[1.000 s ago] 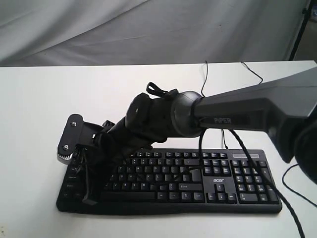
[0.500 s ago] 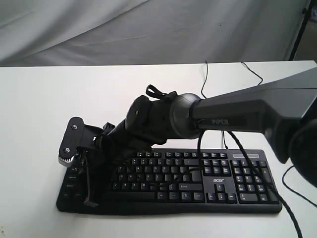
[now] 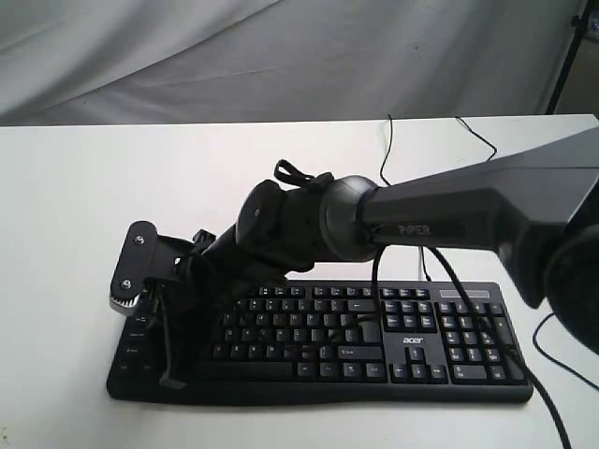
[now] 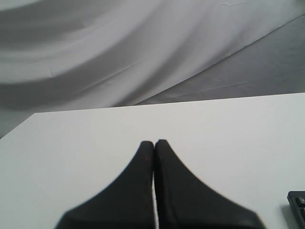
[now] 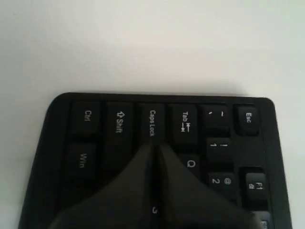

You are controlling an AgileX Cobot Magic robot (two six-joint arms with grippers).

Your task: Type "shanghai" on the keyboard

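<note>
We see the black acer keyboard (image 3: 374,346) lying flat on the white table (image 3: 75,187), and its thin cable (image 3: 386,140) runs away from the keyboard's far edge. The right arm (image 3: 449,210) reaches across the keyboard to its end opposite the number pad. There the right gripper (image 5: 155,145) has its two fingers pressed together with nothing between them. Its tips are just beside the Caps Lock key (image 5: 151,123); we cannot tell if they touch a key. The left gripper (image 4: 153,142) is also closed and empty, over bare table beside a keyboard corner.
</note>
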